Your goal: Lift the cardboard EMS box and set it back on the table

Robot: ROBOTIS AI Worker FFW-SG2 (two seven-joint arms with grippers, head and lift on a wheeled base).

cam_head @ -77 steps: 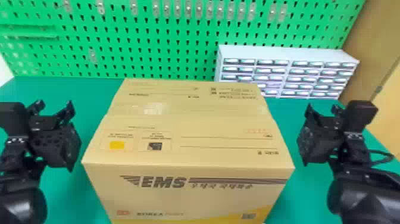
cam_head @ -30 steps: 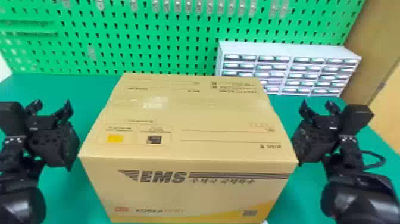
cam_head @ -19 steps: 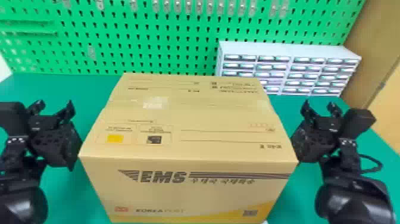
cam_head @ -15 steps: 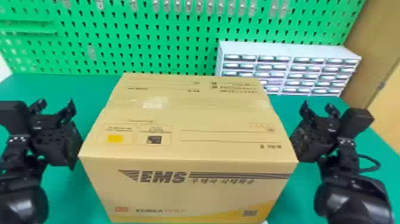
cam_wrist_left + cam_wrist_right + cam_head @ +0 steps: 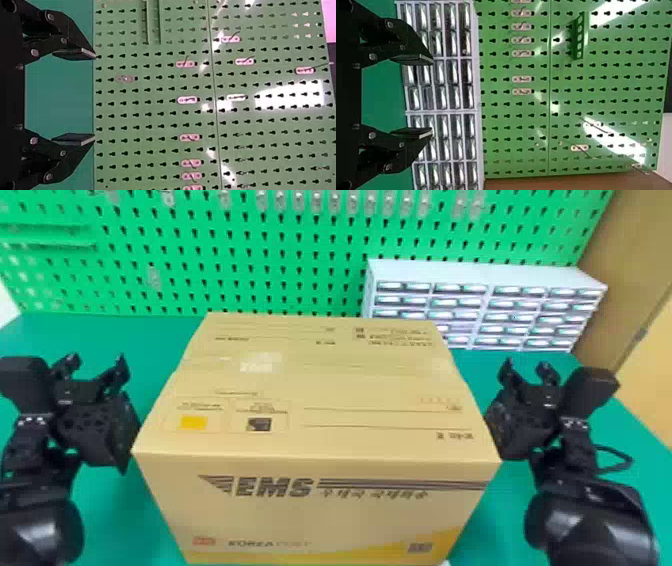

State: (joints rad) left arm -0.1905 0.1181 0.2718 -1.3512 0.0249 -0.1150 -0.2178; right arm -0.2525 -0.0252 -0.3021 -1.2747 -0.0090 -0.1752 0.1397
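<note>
The cardboard EMS box (image 5: 320,390) stands upright in the middle of the green table in the head view, its printed front facing the robot. My left gripper (image 5: 95,367) is open at the box's left side, its palm housing close to the box wall. On the right side my right gripper (image 5: 527,372) is open too, its housing up against the box's right edge; whether either one presses on it I cannot tell. In the left wrist view, the left gripper (image 5: 94,97) has nothing between its fingers. The right gripper (image 5: 432,96) holds nothing in the right wrist view.
Behind the box at the right stands a white drawer cabinet (image 5: 490,275). A green pegboard (image 5: 260,255) with several hooks rises along the back of the table (image 5: 85,330). A brown panel (image 5: 620,275) borders the right side.
Since the earliest frame my right gripper has moved left to the box's side. The box shows slightly larger and higher at its rear edge. The left gripper has hardly moved.
</note>
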